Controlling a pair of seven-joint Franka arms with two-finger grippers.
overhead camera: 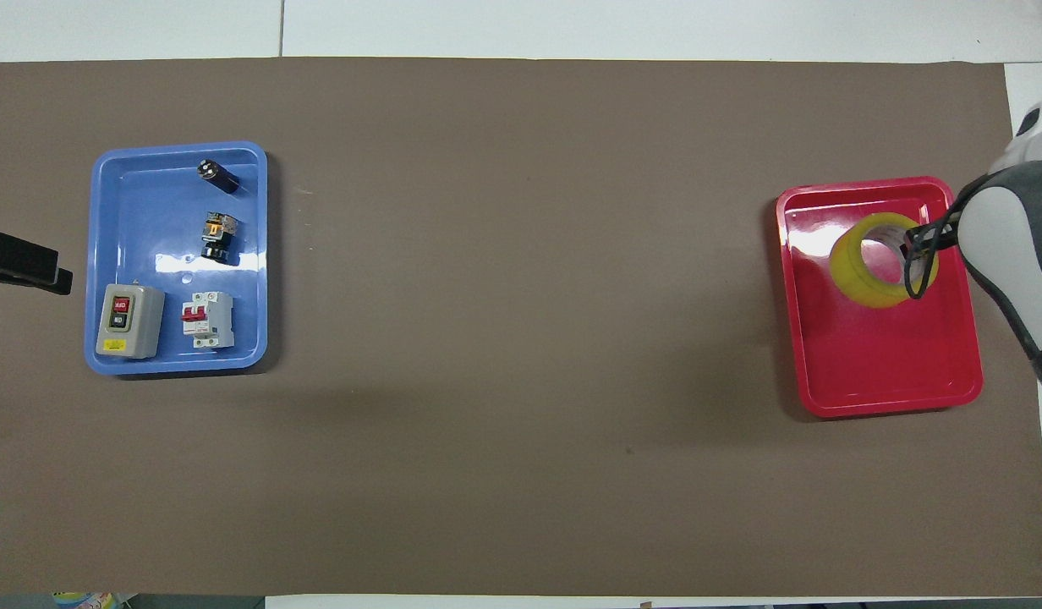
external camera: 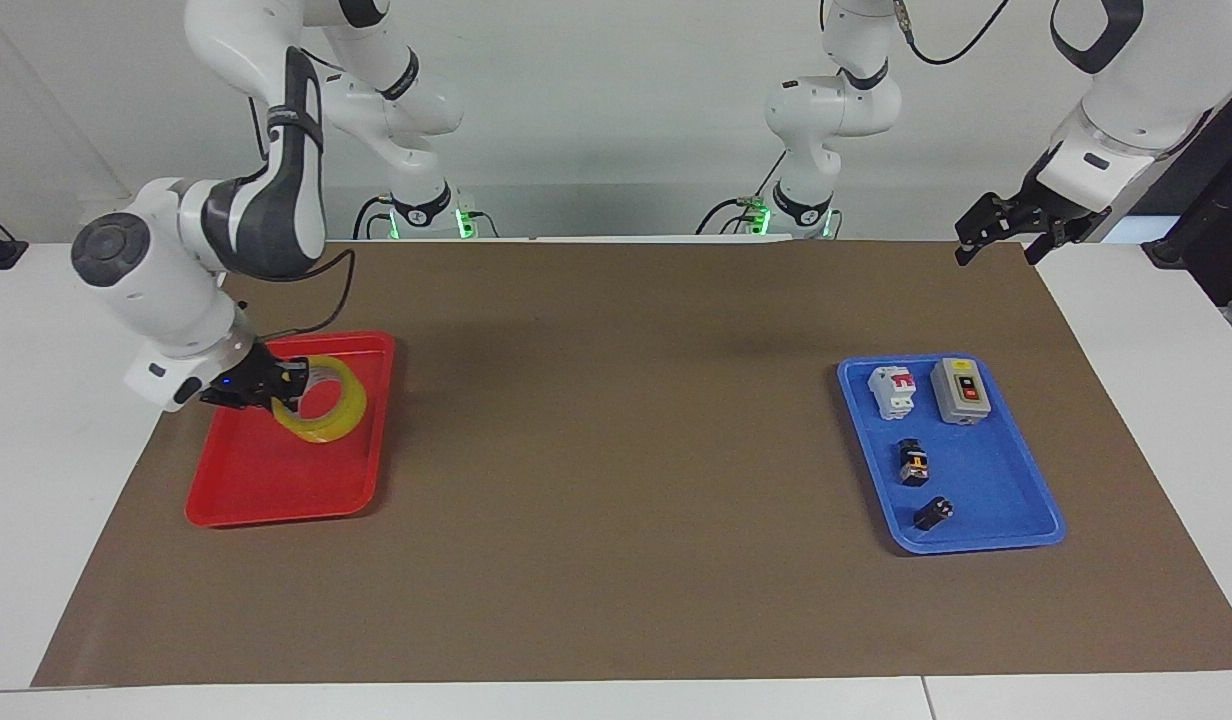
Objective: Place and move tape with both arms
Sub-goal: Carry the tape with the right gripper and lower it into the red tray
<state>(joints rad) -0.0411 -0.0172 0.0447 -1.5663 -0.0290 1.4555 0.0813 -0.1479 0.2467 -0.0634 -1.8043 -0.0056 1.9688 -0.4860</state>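
The tape (external camera: pixel 328 408), a yellow roll with a white core, hangs tilted over the red tray (external camera: pixel 266 485), over the part farther from the robots. My right gripper (external camera: pixel 284 386) is shut on the roll's wall, one finger inside the core. In the overhead view the tape (overhead camera: pixel 874 279) shows over the red tray (overhead camera: pixel 885 372), and the right gripper (overhead camera: pixel 920 240) is mostly hidden under its own wrist. My left gripper (external camera: pixel 1000 238) waits open and empty in the air over the mat at the left arm's end; in the overhead view the left gripper (overhead camera: pixel 22 266) barely shows at the edge.
A blue tray (external camera: pixel 988 505) at the left arm's end holds a red-and-white breaker (external camera: pixel 894 390), a grey switch box (external camera: pixel 961 390) and two small black parts (external camera: pixel 914 463). A brown mat (external camera: pixel 616 450) covers the table between the trays.
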